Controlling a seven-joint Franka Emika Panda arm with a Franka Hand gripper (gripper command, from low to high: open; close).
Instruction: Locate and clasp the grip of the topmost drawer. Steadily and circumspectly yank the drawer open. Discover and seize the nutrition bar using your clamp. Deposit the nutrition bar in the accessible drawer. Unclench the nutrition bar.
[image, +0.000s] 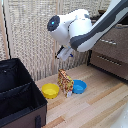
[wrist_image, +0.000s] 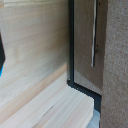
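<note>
We hang the clamp (image: 63, 53) above the nutrition bar (image: 64, 82), which stands between two bowls, while the topmost drawer (image: 112, 44) at the exterior view's right looks shut; the jaws are spread.

Dresser (image: 111, 52): matt dark wood, silver metal handles; counter (image: 95, 107): pale smooth planks; robot arm (image: 80, 30): glossy white plastic.

A light wooden counter (image: 95, 107) (pale planks) lies before a beige woven wall screen (image: 30, 35). A black box (image: 17, 95) stands at the exterior view's left.
</note>
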